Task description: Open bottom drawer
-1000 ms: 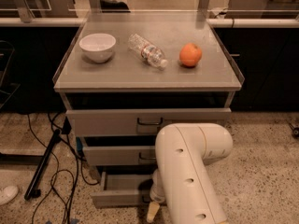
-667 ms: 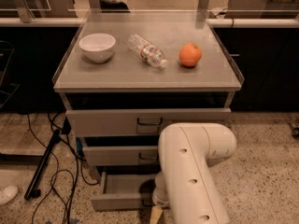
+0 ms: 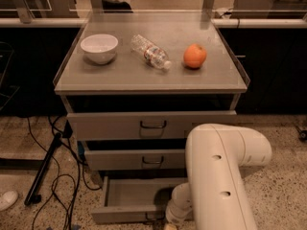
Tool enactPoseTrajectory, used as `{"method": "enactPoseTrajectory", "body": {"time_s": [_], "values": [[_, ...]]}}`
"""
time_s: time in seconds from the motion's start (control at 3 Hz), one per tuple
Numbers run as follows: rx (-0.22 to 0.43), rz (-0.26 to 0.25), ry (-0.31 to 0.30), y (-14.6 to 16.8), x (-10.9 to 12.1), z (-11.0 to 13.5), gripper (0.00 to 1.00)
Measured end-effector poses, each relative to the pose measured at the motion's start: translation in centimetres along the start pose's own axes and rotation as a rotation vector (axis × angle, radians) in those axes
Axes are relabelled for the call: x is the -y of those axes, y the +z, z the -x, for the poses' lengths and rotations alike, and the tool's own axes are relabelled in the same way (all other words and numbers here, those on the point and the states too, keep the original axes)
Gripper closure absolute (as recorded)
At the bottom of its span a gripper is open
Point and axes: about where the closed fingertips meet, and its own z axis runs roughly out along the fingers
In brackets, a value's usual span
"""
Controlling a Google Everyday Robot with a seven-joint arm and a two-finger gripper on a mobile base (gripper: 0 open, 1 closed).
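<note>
Camera view, looking down on the grey cabinet from the front.

Bench (image 3: 120, 78): grey top with a raised clear rim. White bowl (image 3: 99, 48) at the left, upright. Clear plastic bottle (image 3: 151, 51) lying on its side in the middle, cap end toward the front right. Orange (image 3: 194, 56) to the right of the bottle, near it but apart.

Top drawer (image 3: 105, 125): tallest front, dark loop handle at centre, standing slightly proud with a dark gap above it. Middle drawer (image 3: 115, 160): lower front, same kind of handle, also a little proud.

Bottom drawer (image 3: 129, 195): lowest of the three, standing well out past the two above, so that its grey floor and left wall show from above. Its front panel runs along the lower edge of the view; the handle shows just left of the wrist.

Arm (image 3: 223, 176): bulky white link fills the lower right, bending down to a ribbed wrist at the drawer's front right.

Tool (image 3: 166, 224): only a sliver shows below the wrist, at the front panel of the bottom drawer, by the picture's lower edge. Whether it is open or closed cannot be told.

Floor (image 3: 288, 190): speckled. Black cables (image 3: 60, 186) and a dark slanted rod (image 3: 44, 169) lie left of the cabinet.
</note>
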Motion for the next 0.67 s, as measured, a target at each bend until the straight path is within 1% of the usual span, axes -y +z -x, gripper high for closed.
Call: {"method": "enactPoseTrajectory", "body": {"time_s": [0.33, 0.67], "values": [[0.033, -0.023, -0.005, -2.61, -4.18, -2.15, 0.00], [0.033, -0.023, -0.005, -2.61, -4.18, -2.15, 0.00]]}}
